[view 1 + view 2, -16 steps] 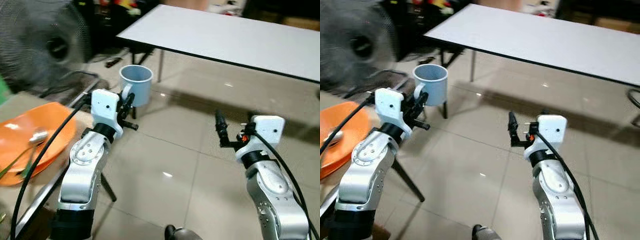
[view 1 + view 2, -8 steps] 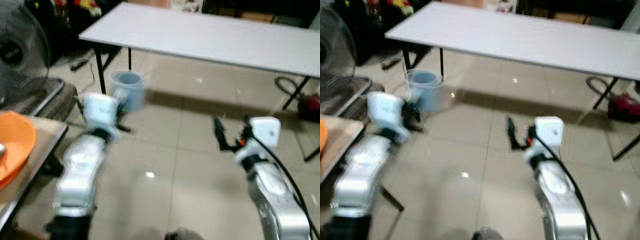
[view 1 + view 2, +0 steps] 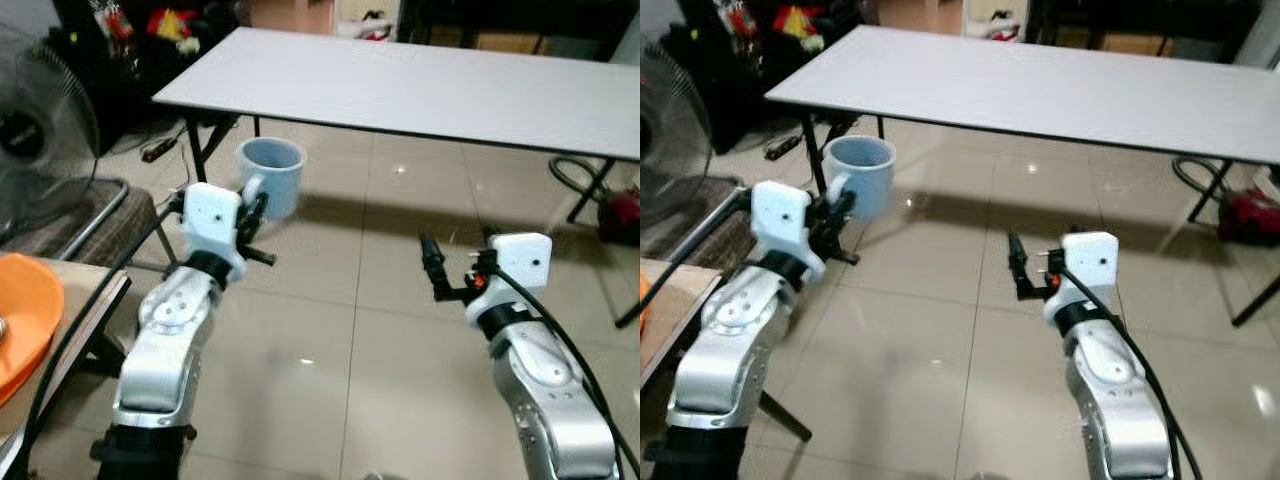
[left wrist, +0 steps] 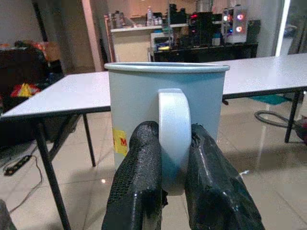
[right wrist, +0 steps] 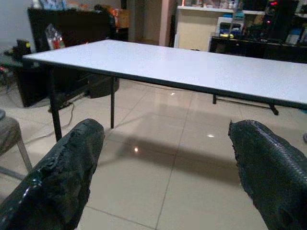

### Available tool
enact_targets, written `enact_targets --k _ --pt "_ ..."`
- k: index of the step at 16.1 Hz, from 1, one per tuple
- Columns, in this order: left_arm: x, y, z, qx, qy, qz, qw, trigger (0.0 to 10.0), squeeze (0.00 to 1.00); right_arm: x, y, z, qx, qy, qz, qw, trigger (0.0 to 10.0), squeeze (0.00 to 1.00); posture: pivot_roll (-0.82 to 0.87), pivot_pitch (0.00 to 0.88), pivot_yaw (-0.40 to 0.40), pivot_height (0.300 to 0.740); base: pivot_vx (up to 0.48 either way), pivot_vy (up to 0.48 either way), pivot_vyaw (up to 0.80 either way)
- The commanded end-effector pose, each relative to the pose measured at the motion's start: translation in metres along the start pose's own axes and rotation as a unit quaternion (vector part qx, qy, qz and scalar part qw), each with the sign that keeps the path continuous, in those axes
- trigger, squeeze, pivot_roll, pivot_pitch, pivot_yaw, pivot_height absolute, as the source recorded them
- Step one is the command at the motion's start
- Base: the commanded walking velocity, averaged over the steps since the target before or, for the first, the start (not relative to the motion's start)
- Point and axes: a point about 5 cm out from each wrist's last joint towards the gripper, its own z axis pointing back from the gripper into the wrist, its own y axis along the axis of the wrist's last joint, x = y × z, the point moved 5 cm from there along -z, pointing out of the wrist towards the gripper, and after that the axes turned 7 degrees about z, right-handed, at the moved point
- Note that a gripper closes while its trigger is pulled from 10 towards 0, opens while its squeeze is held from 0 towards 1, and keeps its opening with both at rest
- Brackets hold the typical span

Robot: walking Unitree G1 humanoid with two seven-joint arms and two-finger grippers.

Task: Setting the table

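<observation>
Mug (image 3: pixel 271 176) upright, left gripper (image 4: pixel 175 158) pinching its handle w/ both fingers; right gripper (image 5: pixel 168 167) spread wide, facing white table (image 3: pixel 420 85).

Table (image 3: pixel 430 85) ahead, mug (image 3: pixel 271 178) before its left end, plate (image 3: pixel 20 310) on side table (image 3: pixel 95 300) at left

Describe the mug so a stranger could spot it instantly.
Start at the long white table; in front of its left end the left claw holds a mug upright above the tiled floor. It is pale blue, pinched by its handle, with a yellow sticker on its side.
</observation>
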Motion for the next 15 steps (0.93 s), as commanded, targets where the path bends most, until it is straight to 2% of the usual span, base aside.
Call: enact_targets --k 1,6,9,11,15 --pt "-0.009 0.000 0.001 -0.001 0.018 -0.008 1.000 10.0 0.00 -0.002 0.004 -0.004 0.008 0.002 0.017 1.000 10.0 0.00 -0.05 0.000 -0.038 0.740 0.398 0.000 0.00" --pt "-0.011 0.000 0.002 0.000 0.023 -0.010 1.000 10.0 0.00 0.001 0.003 -0.005 0.008 -0.001 -0.005 1.000 10.0 0.00 -0.05 0.000 -0.046 0.740 0.411 0.000 0.00" --pt "-0.010 0.002 -0.003 0.003 0.024 -0.011 1.000 10.0 0.00 0.001 0.006 -0.009 0.012 0.004 0.010 1.000 10.0 0.00 -0.06 0.000 -0.059 0.740 0.412 0.000 -0.61" --pt "-0.009 0.004 -0.005 0.006 0.027 -0.010 1.000 10.0 0.00 0.005 0.008 -0.011 0.011 0.002 0.025 1.000 10.0 0.00 -0.06 0.000 -0.079 0.740 0.411 0.000 0.00" --pt "-0.014 0.005 -0.003 0.001 0.032 -0.002 0.999 10.0 0.00 0.003 0.017 -0.013 0.023 0.007 0.020 1.000 10.0 0.00 -0.06 0.039 -0.065 0.740 0.412 0.000 0.00"
